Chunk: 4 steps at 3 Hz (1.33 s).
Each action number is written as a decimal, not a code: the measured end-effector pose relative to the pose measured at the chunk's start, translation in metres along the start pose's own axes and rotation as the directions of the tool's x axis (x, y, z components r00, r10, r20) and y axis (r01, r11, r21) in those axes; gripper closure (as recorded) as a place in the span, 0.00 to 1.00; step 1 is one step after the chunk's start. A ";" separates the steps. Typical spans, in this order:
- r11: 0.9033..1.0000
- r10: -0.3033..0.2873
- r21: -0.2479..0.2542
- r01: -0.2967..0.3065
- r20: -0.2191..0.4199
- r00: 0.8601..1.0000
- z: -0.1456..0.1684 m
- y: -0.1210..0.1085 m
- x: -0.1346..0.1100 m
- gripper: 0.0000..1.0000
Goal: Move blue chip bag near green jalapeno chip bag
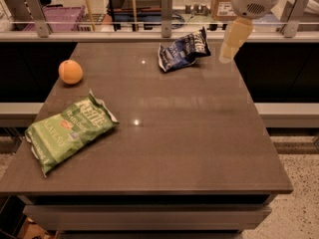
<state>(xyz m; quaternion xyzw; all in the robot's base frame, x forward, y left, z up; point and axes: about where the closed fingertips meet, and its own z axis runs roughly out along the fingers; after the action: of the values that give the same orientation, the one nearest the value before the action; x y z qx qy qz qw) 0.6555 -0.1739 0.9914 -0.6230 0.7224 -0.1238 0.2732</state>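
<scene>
**Tool** (228, 51): pale yellow, hung from the white arm, pointing down and slightly left in the camera view. It sits just right of the blue bag's right end, apart from the bag and above the surface. Carries nothing. Open or closed: cannot tell.

**Blue bag** (182, 51): crumpled navy foil with white lettering, lying at the far edge of the surface (199, 133). Not held.

**Long axis of the blue bag:** runs from its near-left corner up to its far-right corner. The raised far-right corner is the part closest to the tool.

**Green bag** (70, 131): flat, well apart from the blue bag, toward the near-left. Its own length also runs near-left to far-right.

**Orange** (70, 71): left of the blue bag and well apart from it, lying on the far side of the green bag.

**Governing relation, as judged:** the blue bag lies a short way left of the tool, so only a small leftward shift and a descent are needed to reach it. The carry then runs from the blue bag diagonally to the near-left, over bare surface. The orange lies off that line.
</scene>
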 end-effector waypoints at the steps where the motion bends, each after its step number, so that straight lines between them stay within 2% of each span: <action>1: 1.000 0.001 -0.028 0.000 0.057 0.998 0.030 -0.024 -0.008 0.00; 2: 0.998 0.006 -0.061 -0.001 0.087 0.996 0.049 -0.032 -0.011 0.00; 3: 0.994 -0.003 -0.105 0.012 0.087 0.996 0.073 -0.037 -0.016 0.00; 4: 0.988 -0.025 -0.148 0.033 0.056 0.998 0.099 -0.042 -0.021 0.00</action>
<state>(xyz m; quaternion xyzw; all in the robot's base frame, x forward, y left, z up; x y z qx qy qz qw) 0.7460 -0.1459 0.9373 -0.6552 0.7128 -0.0567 0.2438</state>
